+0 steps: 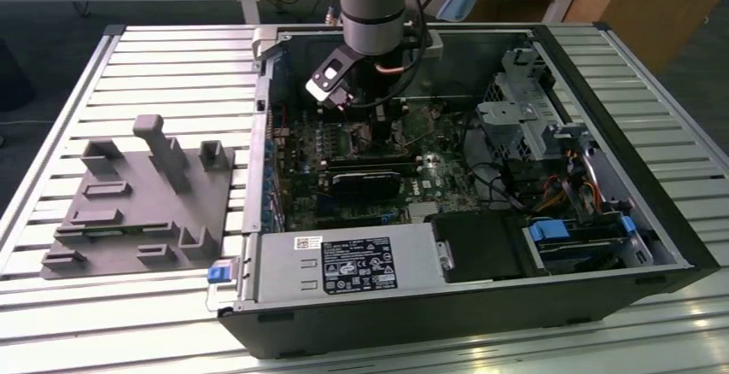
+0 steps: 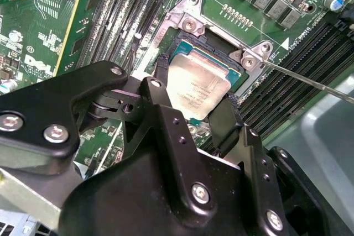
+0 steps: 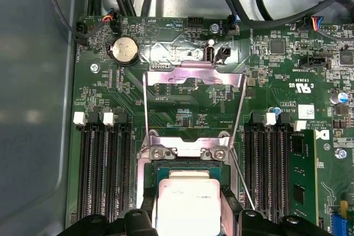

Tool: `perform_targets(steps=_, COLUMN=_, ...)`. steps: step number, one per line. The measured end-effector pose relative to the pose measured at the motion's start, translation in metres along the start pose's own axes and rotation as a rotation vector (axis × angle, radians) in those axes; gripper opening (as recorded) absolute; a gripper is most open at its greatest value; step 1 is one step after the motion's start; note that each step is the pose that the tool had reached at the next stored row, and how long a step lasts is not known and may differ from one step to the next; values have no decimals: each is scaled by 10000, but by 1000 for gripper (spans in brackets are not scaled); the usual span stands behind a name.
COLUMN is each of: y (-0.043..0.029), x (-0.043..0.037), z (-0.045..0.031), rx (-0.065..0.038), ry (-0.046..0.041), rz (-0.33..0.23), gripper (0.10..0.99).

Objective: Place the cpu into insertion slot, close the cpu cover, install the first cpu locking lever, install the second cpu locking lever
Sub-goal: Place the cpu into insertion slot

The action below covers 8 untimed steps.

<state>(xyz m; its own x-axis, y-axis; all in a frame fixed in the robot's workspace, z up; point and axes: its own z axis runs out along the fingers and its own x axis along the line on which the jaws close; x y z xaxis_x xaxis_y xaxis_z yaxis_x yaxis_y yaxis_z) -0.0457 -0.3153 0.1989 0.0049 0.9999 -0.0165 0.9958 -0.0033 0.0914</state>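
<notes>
An open computer case [image 1: 456, 327] lies on a slatted table [image 1: 102, 331], with a grey fixture [image 1: 137, 203] on the exterior view's left. The arm [image 1: 374, 7] reaches straight down from above into the case, its wrist low over the green motherboard [image 3: 276, 81].

The gripper [image 2: 197, 88] points down at the socket. Its two black fingers [image 2: 224, 122] are drawn in against opposite edges of the cpu [image 3: 188, 205] and seem to hold it. The chip sits silver side up and about level over the slot [image 2: 188, 23], right at its opening. Whether it is fully seated cannot be told.

The cover [image 3: 166, 77] is swung open, lying back away from the slot. A thin wire lever [image 2: 310, 79] stands free beside it.

The first step looks to be in hand: placing the chip. Seating it likely calls for edges square with the rim and a gentle, level descent.
</notes>
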Motion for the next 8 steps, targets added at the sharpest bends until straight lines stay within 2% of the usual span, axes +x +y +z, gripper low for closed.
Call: perform_targets(steps=8, y=-2, x=1, z=25, rx=0, ry=0, rz=9, gripper=537)
